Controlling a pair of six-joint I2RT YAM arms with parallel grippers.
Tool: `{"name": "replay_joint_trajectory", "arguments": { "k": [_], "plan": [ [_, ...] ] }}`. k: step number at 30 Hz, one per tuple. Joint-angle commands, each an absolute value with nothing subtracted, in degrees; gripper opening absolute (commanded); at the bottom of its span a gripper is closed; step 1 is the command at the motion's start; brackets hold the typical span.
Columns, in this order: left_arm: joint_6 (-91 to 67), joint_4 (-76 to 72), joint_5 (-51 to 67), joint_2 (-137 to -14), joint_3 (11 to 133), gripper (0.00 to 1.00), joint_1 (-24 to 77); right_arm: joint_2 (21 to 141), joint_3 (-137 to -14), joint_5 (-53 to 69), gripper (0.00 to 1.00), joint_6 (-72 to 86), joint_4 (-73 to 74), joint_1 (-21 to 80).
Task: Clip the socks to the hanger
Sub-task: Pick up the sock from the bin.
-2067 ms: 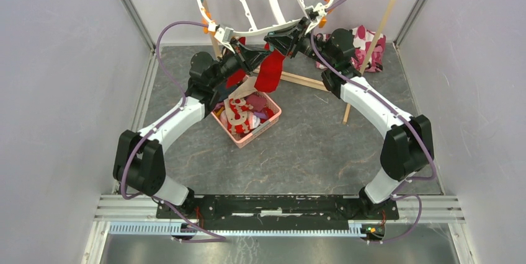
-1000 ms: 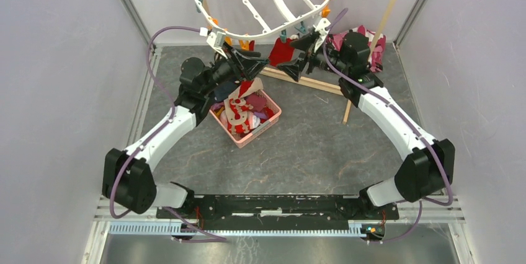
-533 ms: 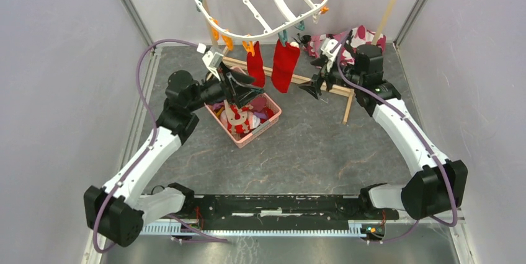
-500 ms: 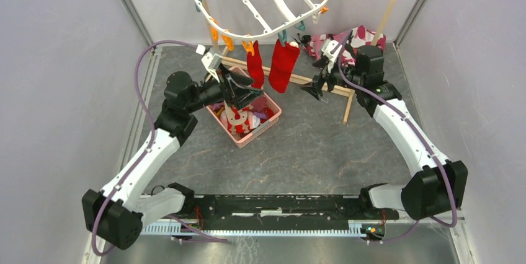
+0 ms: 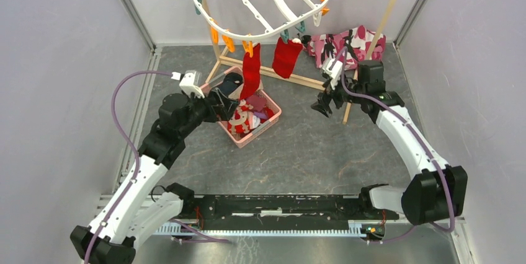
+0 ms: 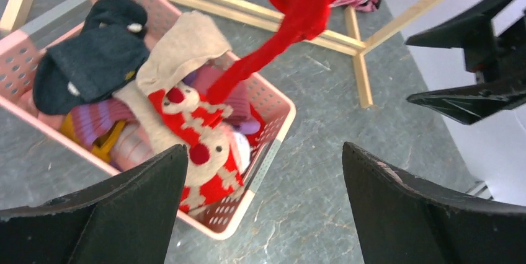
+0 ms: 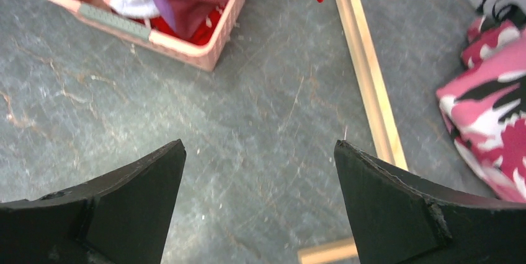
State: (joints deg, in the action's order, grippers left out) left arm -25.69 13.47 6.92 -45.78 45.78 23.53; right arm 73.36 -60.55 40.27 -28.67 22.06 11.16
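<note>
Shows a long red sock (image 5: pixel 250 73) and a shorter red sock (image 5: pixel 286 56) pegged to the near rim of the hanger (image 5: pixel 260 4), dangling free above the pink basket (image 7: pixel 167 44), with the remaining socks (image 6: pixel 198 134) heaped inside. Holds nothing in the left gripper (image 6: pixel 263 152), fingers spread wide and aimed down at that heap, probably lined up for the next pick. Holds nothing in the right gripper (image 7: pixel 258 146) either, equally wide over grey floor (image 7: pixel 248 103) between basket and wooden rack base (image 7: pixel 366 72), likely parked clear.

A red sock (image 6: pixel 296 21) dangles over the pink basket (image 6: pixel 280 108).
</note>
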Motion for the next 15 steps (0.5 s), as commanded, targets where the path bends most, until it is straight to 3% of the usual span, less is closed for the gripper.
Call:
{"name": "replay_joint_trajectory", "arguments": {
  "k": [1,8,11,15],
  "plan": [
    [-26.42,22.6,3.59,-48.11,49.58,1.0,23.3,67.41,-57.67,40.91,0.98,-32.27,26.94,7.29],
    [-30.92,25.47,0.19,-53.45,48.09,0.79,23.31,64.82,-56.89,39.09,0.98,-39.92,37.07,6.04],
    [-37.65,17.81,-2.23,-52.53,43.64,0.54,23.3,62.09,-53.99,40.37,0.98,-38.58,35.05,4.43],
    [-42.06,12.16,-4.14,-54.91,42.49,0.41,23.35,61.26,-53.61,42.06,0.98,-37.91,34.82,2.68]
  ]
}}
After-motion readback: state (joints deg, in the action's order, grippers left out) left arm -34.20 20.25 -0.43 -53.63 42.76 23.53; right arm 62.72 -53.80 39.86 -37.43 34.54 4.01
